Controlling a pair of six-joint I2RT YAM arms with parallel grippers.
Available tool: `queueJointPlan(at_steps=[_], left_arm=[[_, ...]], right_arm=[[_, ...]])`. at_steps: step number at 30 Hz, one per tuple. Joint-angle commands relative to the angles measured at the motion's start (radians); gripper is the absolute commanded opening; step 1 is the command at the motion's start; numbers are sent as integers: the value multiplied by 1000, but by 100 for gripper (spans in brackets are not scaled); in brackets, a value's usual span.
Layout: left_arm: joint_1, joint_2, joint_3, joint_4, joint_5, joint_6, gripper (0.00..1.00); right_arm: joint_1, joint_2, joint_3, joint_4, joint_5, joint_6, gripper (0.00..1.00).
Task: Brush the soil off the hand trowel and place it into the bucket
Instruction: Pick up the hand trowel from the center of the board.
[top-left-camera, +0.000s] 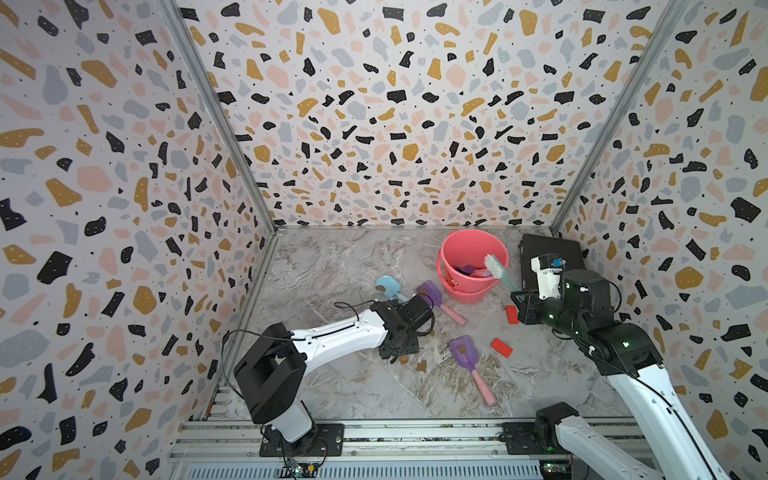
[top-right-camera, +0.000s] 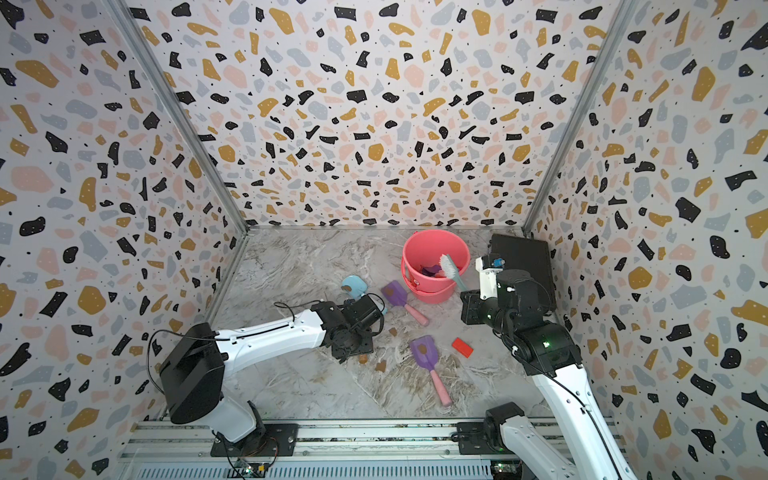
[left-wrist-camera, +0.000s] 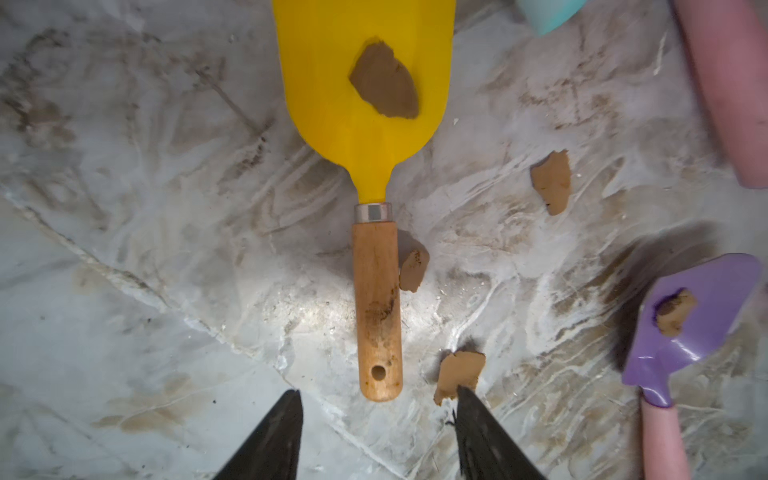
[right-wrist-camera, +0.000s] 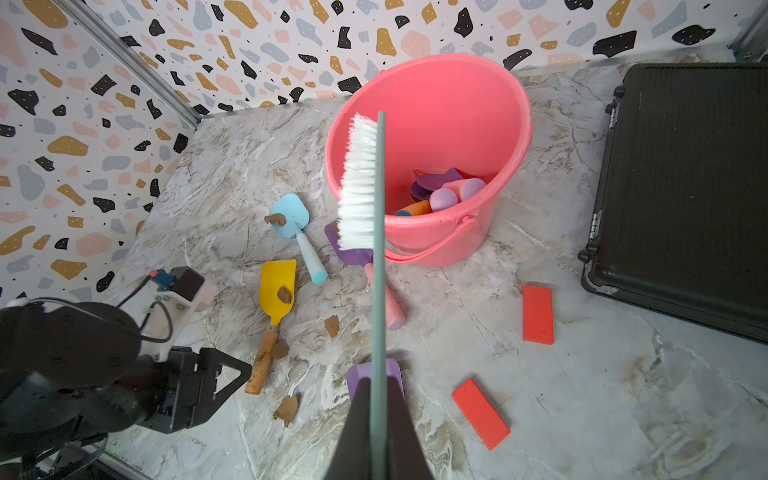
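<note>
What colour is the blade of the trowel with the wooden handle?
Yellow. The blade carries one brown soil blob. It shows best in the left wrist view.

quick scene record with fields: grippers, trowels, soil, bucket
left gripper: open, tips either side of the handle end of the yellow trowel
right gripper: shut on the brush
soil: blob on the yellow blade, loose pieces on the table
bucket: upright, tools already inside
also on table: blue trowel, far purple trowel, near purple trowel
</note>
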Motion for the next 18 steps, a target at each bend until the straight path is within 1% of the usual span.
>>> queueJointPlan(at_steps=[1,3,5,7,13,17,18], left_arm=[[-2,34,-33,58,42,60,59],[-2,48,-45,87,62,91,59],[-2,61,-48,87,59,106,58],[-2,72,-52,91,61,121,56],[-2,87,-56,81,22,166,49],[0,100,-47,73,-2,171,44],[0,103,-44,71,-3,199,43]], right_arm=[[6,-16,-1,17,6,-1,0],[6,-15,1,18,6,-1,0],[6,-14,3,17,4,-2,0],[6,-15,5,13,6,-3,0],[6,-25,9,5,12,-3,0],[6,-31,11,5,19,-1,0],[6,-32,10,4,21,-2,0]])
